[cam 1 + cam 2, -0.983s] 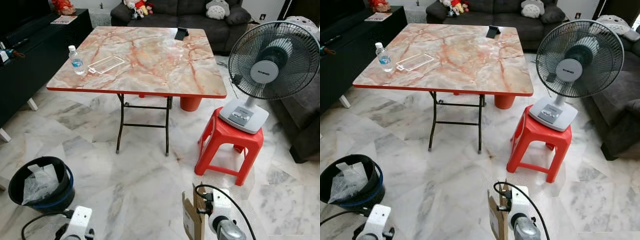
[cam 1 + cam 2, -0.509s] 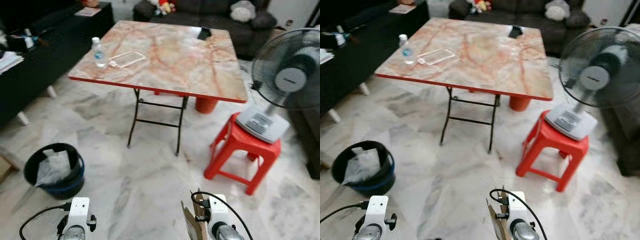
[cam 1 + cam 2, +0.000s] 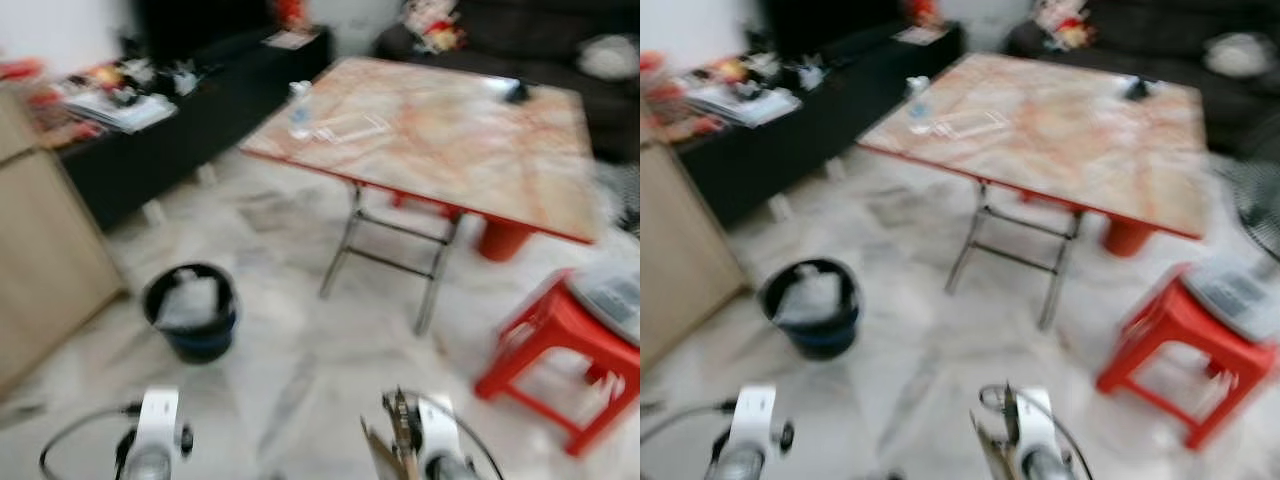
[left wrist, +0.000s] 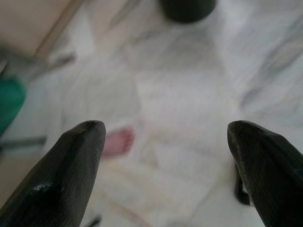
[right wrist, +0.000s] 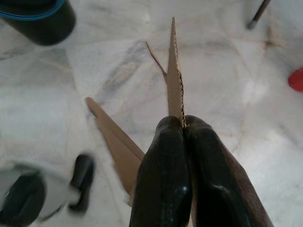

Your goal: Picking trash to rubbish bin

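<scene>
Camera swung left; right end effector (image 5: pixel 182 124) still pinches cardboard (image 5: pixel 174 75), left end effector (image 4: pixel 165 142) spread.

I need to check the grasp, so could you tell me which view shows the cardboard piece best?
The right wrist view: the cardboard piece stands sharp, pinched edge-on between the shut fingers of the right claw. Both eye views are blurred and catch only a brown sliver beside the right wrist at the bottom edge. The left wrist view looks at floor.

Home living room: sofa (image 3: pixel 520 40), folding table (image 3: pixel 450 140).
</scene>
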`<state>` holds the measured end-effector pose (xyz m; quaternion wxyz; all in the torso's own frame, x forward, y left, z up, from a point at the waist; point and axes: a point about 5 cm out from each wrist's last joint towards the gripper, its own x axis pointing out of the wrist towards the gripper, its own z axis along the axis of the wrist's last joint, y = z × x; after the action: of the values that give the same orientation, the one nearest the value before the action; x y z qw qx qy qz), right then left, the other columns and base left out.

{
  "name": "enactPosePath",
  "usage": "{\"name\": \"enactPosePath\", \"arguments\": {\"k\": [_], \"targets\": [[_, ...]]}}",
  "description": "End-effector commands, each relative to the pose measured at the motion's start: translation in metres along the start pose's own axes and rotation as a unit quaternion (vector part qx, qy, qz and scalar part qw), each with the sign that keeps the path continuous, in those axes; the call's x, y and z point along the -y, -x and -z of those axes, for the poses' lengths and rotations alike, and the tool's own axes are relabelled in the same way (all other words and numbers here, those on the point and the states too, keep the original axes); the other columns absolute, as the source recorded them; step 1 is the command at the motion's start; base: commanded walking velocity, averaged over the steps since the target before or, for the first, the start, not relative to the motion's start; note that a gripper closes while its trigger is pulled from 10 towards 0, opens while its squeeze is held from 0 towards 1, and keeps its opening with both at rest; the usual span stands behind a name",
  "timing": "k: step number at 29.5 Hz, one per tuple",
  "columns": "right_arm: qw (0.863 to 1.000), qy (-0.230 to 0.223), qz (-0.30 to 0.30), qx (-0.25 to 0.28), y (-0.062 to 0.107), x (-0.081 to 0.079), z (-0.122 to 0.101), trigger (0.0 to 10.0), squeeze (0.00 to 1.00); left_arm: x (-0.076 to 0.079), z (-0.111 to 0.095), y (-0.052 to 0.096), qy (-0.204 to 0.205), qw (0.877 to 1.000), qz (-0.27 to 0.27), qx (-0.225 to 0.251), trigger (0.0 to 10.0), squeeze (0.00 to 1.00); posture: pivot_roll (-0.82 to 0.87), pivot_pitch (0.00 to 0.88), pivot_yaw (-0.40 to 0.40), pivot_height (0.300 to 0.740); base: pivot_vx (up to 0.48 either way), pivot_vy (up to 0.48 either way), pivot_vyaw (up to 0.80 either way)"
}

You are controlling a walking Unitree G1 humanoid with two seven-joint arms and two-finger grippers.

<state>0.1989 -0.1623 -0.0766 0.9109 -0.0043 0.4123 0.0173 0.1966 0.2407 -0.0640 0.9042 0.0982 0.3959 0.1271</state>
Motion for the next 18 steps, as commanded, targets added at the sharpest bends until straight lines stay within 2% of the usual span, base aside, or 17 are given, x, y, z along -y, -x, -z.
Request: {"name": "enactPosePath", "arguments": {"k": [1,11,13,18], "targets": [[1.000,0.003,-0.001,0.002,-0.0006,-0.0017,-0.0017,10.0,0.00,0.0025,-0.0098,-0.0021,0.006,1.000,0.006,0.013,10.0,0.00,0.04,0.013,-0.032,0.740,0.000,0.000,0.80],[1.000,0.009,-0.007,0.004,-0.0014,-0.0042,-0.0046,10.0,0.00,0.0037,-0.0108,-0.0022,0.014,1.000,0.009,0.015,10.0,0.00,0.05,0.005,-0.035,0.740,0.000,0.000,0.80],[1.000,0.007,-0.009,0.004,-0.0015,-0.0044,-0.0050,10.0,0.00,0.0043,-0.0113,-0.0022,0.019,1.000,0.011,0.016,10.0,0.00,0.05,0.004,-0.039,0.740,0.000,0.000,0.52],[1.000,0.001,-0.009,0.009,-0.0017,-0.0040,-0.0065,10.0,0.00,0.0056,-0.0137,-0.0023,0.025,0.999,0.014,0.024,10.0,0.00,0.05,0.001,-0.042,0.740,0.000,0.000,0.00]]}}
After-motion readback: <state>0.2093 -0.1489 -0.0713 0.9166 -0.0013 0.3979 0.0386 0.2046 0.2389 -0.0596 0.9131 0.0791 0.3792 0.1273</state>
